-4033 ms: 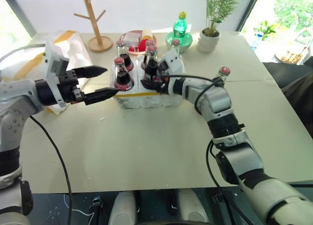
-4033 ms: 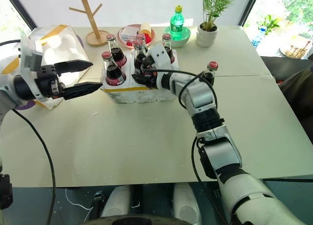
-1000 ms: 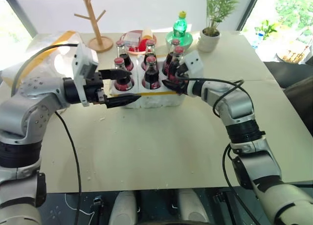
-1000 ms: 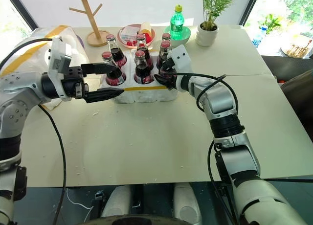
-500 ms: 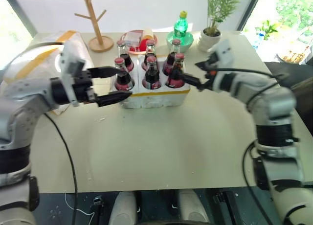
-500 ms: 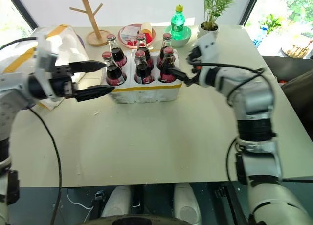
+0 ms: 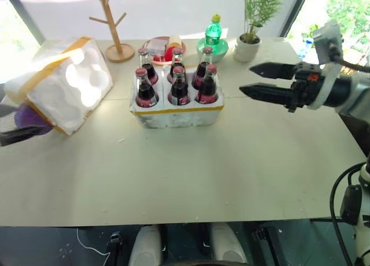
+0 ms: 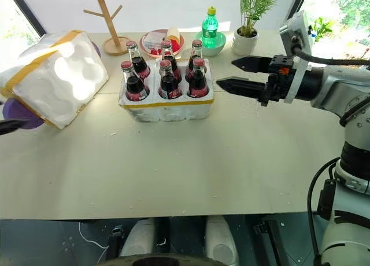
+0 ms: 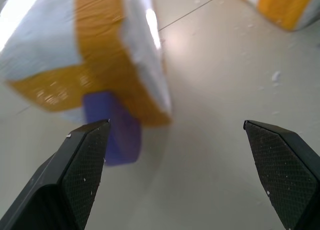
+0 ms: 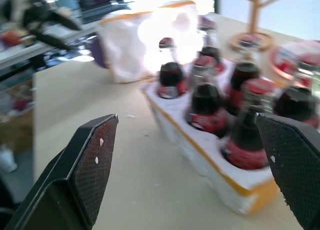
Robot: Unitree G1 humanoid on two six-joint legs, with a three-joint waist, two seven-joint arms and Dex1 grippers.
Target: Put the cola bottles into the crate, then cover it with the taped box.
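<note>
At the desk's far left lies the box, tipped on its side, hollows facing the crate, long axis running from the desk's front-left to back-right. Crate holds all six bottles, so the cover step is next. Left gripper is nearer: jaws wide apart, empty, box just ahead of it, slightly to one side. Right gripper, also wide apart and empty, hangs right of the crate, well away from the box.
</note>
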